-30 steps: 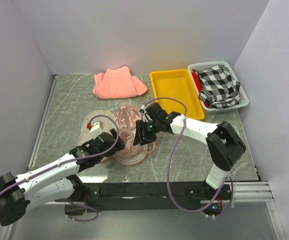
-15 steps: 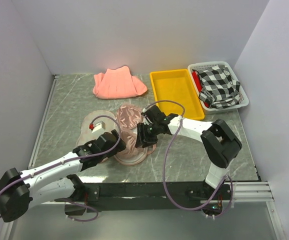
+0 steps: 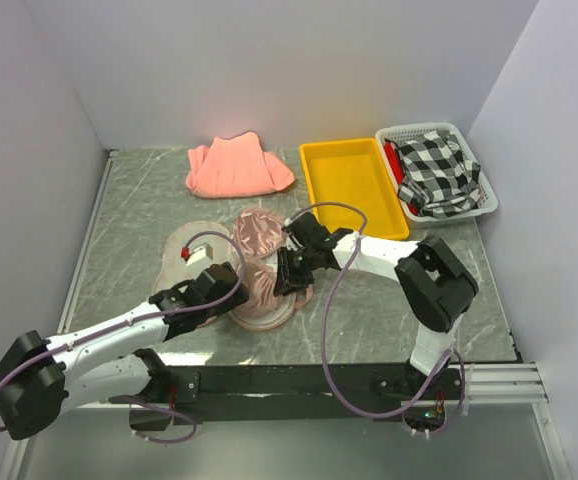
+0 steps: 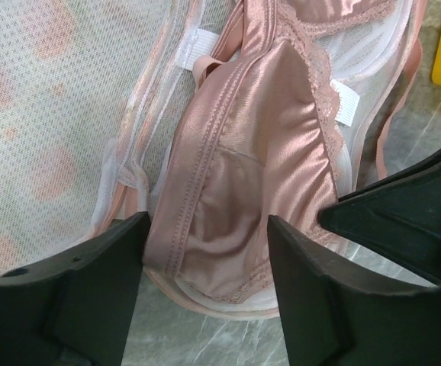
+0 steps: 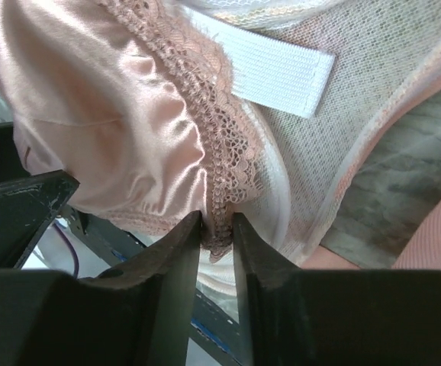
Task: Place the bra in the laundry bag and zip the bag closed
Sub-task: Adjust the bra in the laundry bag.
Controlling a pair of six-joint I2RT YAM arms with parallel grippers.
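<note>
Top view: bra (image 3: pixel 255 236) on laundry bag (image 3: pixel 177 250) on table (image 3: pixel 139 200), between left claw (image 3: pixel 231 290) and right claw (image 3: pixel 287 272). Left wrist: left claw released, straddling bra cup, bag mesh left of it. Right wrist: right claw clenched on bra's lace edge.

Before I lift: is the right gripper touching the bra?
Touching. The right wrist view shows the right gripper closed down on the lace edge of the bra, with the trim caught between its two fingers.

plain pale walls (image 3: pixel 269 60) enclose a grey-green marbled tabletop (image 3: pixel 134 225) on three sides.
</note>
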